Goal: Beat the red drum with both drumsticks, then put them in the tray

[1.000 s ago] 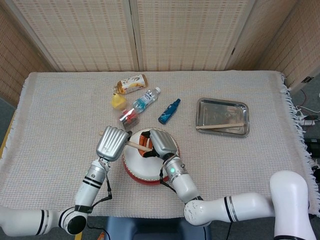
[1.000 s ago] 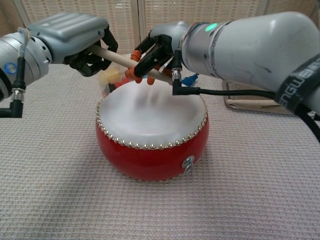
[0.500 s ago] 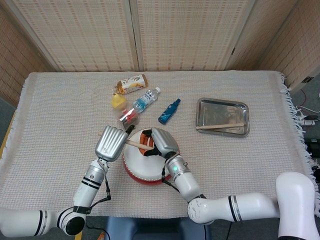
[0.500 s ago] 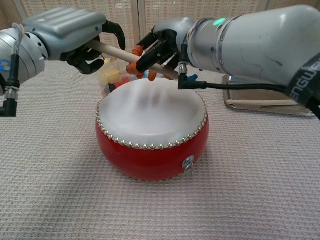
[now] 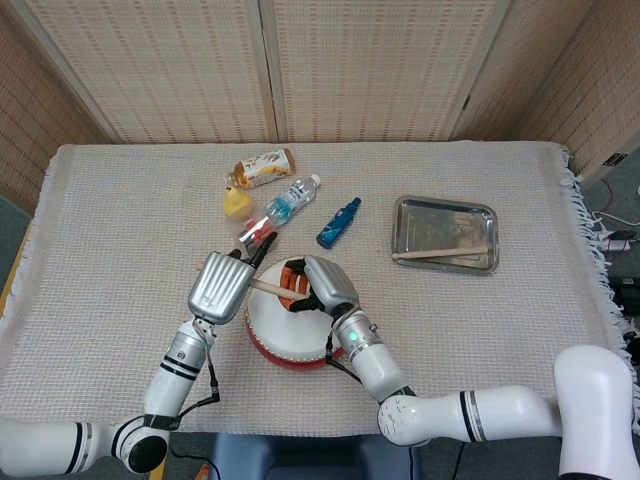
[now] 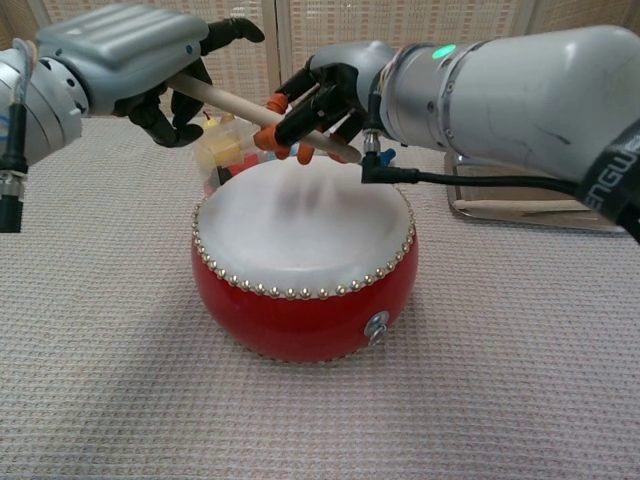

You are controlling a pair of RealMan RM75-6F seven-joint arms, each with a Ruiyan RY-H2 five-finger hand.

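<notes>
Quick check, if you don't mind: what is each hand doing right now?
Left hand: letting go of a drumstick above the drum.
Right hand: fingers closed around the same drumstick's far end, also above the drum.

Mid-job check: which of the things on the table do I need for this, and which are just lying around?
Needed: red drum, drumstick gripped by right hand, tray holding a second stick.

Lying about: blue bottle, clear water bottle, amber bottle.

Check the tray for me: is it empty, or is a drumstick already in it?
Not empty. One drumstick already lies flat inside the tray, running across it near the front edge.
</notes>
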